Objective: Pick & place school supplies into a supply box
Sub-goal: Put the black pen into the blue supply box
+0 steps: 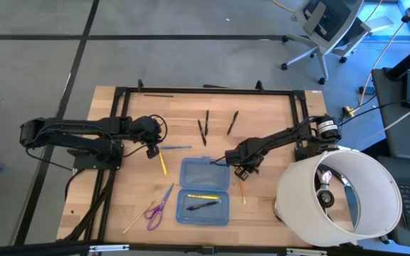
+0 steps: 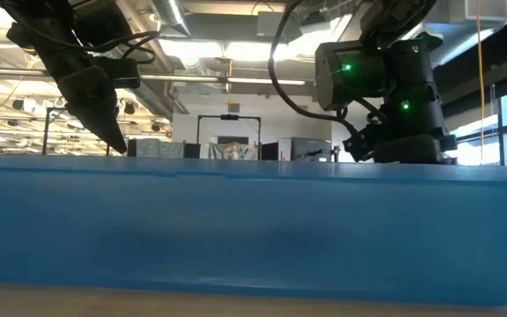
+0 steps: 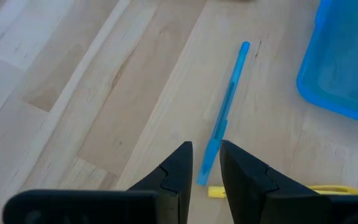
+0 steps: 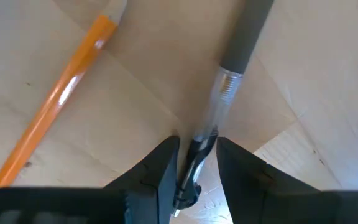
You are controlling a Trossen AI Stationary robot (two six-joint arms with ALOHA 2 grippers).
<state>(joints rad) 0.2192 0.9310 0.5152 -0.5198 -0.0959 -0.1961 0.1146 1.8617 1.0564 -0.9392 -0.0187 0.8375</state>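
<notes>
Close up, right gripper [image 4: 196, 163] open around a black pen [image 4: 229, 74], orange pencil [image 4: 61, 93] beside; left gripper [image 3: 204, 163] narrowly parted above a blue pen [image 3: 225, 112]. From above only: supply box [image 1: 203, 190] near bench's front edge, scissors [image 1: 159, 206] beside, black pens [image 1: 205, 128] toward the far edge.

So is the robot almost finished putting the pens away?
Not yet. The blue supply box holds a yellow pencil and a black pen. The right gripper is open around a black pen; the left gripper is above a blue pen. The scissors, an orange pencil and three black pens wait on the table.
</notes>
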